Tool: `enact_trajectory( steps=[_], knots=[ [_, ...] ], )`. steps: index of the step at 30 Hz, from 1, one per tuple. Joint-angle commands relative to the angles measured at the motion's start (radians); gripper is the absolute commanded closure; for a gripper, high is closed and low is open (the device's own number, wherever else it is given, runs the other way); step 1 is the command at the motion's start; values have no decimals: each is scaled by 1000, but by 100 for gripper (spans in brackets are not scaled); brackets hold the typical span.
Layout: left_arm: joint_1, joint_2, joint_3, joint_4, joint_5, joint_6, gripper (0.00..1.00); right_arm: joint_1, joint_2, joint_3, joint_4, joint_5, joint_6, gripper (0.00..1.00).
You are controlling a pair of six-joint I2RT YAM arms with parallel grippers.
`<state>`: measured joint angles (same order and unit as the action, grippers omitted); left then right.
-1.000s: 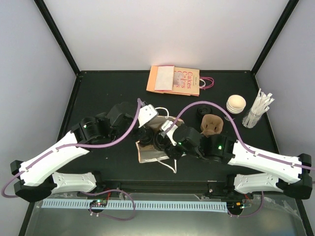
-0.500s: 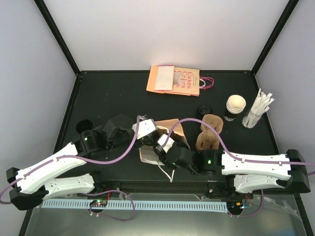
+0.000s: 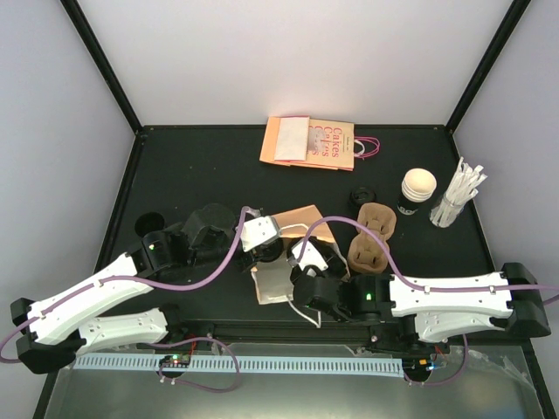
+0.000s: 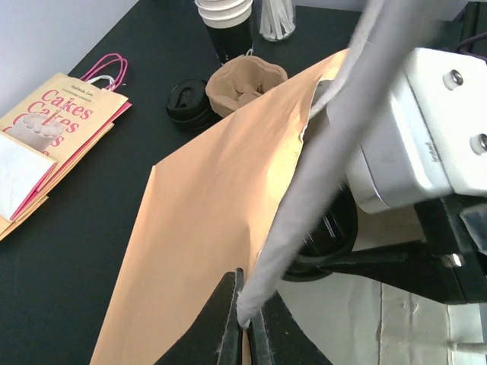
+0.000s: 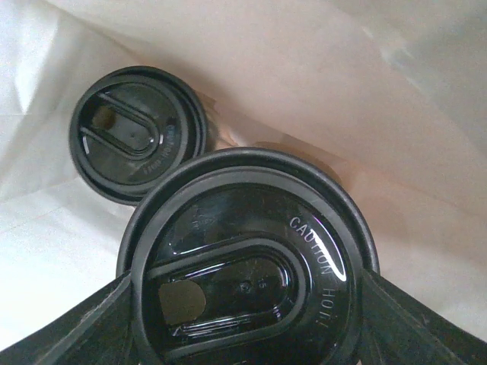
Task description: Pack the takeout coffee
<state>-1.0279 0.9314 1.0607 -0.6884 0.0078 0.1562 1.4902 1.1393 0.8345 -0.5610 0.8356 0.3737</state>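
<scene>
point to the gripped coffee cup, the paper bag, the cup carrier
coffee cup (image 5: 247,262), right wrist view, its black lid
paper bag (image 4: 205,228), left wrist view, its brown side
cup carrier (image 3: 372,237), top view, its middle

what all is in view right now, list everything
kraft bag: 1, brown, centre of the table, mouth open
gripped cup: 1, black lid, inside the kraft bag
other cup: 1, black lid, deeper in the same bag
carrier: 1, brown pulp, right of the kraft bag
loose lid: at least 1, black, behind the carrier
open cups: a stack, black with cream inside, back right
straws: a bundle, white, far right
cakes bag: 1, orange with pink handles, flat at the back
table: 1, black
left gripper: shut, pinching the kraft bag's edge
right gripper: closed around the gripped cup
</scene>
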Motion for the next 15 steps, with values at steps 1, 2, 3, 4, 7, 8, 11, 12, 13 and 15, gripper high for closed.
enact_trajectory(
  steps=[1,2,3,4,7,8,11,12,13,15],
  knots=[
    [-1,-3,12,21,55,-18,97,2,7,26,-38,111,116,43],
    [-3,-2,10,23,58,-21,97,1,12,26,-38,111,130,43],
    [-3,-2,10,24,63,-24,97,-1,15,29,-42,109,146,43],
    [-3,-2,9,26,67,-27,97,-3,17,32,-45,108,164,44],
    [-4,0,6,32,92,-37,97,-27,16,34,-41,71,218,46],
    [-5,1,5,34,102,-41,97,-42,18,36,-38,40,235,46],
    [-8,5,0,43,147,-47,97,-66,17,36,-17,14,268,48],
    [-8,6,-2,45,154,-53,97,-67,17,33,-1,14,271,48],
    [-8,7,-4,51,163,-58,97,-67,17,31,13,20,274,48],
    [-9,10,-7,56,177,-65,97,-67,22,28,40,32,279,49]
  ],
)
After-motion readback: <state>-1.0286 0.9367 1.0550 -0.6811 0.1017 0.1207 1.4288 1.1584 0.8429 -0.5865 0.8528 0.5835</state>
